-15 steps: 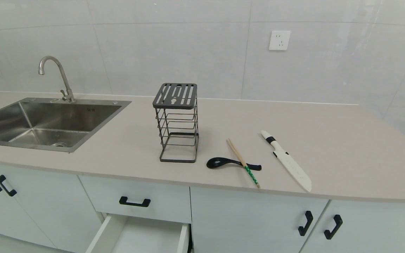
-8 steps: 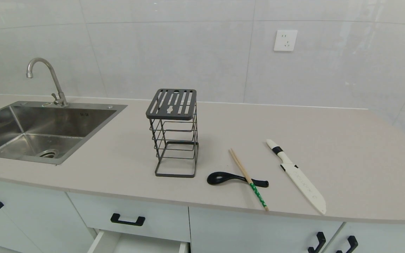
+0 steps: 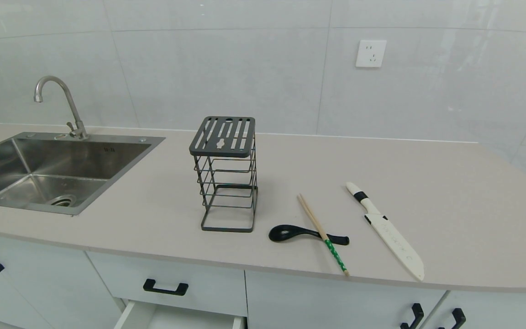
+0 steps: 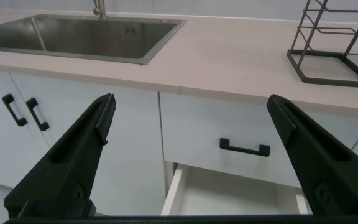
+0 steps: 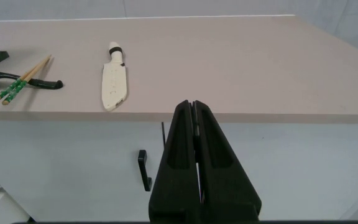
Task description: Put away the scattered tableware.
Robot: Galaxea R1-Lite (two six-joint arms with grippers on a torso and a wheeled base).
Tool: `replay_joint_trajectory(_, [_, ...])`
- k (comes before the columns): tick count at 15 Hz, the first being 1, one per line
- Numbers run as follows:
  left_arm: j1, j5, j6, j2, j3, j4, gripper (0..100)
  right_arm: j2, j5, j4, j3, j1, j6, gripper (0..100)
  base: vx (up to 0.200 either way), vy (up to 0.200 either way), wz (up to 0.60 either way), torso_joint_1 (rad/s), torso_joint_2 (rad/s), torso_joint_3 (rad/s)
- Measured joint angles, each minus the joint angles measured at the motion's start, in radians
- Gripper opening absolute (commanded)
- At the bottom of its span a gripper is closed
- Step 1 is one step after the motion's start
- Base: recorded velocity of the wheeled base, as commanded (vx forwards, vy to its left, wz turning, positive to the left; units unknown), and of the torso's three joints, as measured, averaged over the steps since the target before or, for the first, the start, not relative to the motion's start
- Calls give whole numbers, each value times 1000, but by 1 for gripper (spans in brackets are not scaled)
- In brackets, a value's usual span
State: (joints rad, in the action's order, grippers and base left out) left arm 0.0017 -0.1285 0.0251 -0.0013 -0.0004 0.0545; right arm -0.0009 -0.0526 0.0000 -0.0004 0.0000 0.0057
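Left pincer (image 4: pixel 190 99): fingers spread wide, nothing between them. It sits higher than the worktop, in front of the cabinet, facing the partly open drawer (image 4: pixel 229 194) under the worktop (image 3: pixel 153 214).

Right pincer (image 5: pixel 193 109): fingers pressed together, holding nothing. It is above the worktop's height, before the cabinet doors.

White knife (image 5: pixel 114 81) lies flat near the front edge, blade tip toward the edge. It is the piece nearest the right pincer but well apart from it.

Chopsticks (image 3: pixel 322 233) lie just beside the knife, crossing over the handle of the black spoon (image 3: pixel 290 233); the three pieces lie to the right of the rack.

Wire rack (image 3: pixel 226 173) stands upright farther back, beyond the left pincer.

Sink (image 3: pixel 121 157) is at the far left. Wall socket (image 3: pixel 370 53) is behind.
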Motion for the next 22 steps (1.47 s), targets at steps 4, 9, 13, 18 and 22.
replay_joint_trajectory(4, [0,0,0,0,0,0,100,0,0,0,0,0,0,0,0,0,0,0,0,0])
replay_joint_trajectory(9, [0,-1,8,0,0,0,100,0,0,0,0,0,-1,0,0,0,0,0,0,0])
replay_joint_trajectory(13, [0,-1,3,0,0,0,100,0,0,0,0,0,-1,100,0,0,0,0,0,0])
replay_joint_trajectory(18, [0,-1,6,0,0,1,100,0,10,-3,0,0,-1,100,0,40,0,0,0,1])
replay_joint_trajectory(22, [0,-4,18,0,0,2,100,12,74,-27,-67,-1,-32,100,0,100,0,0,-1,1])
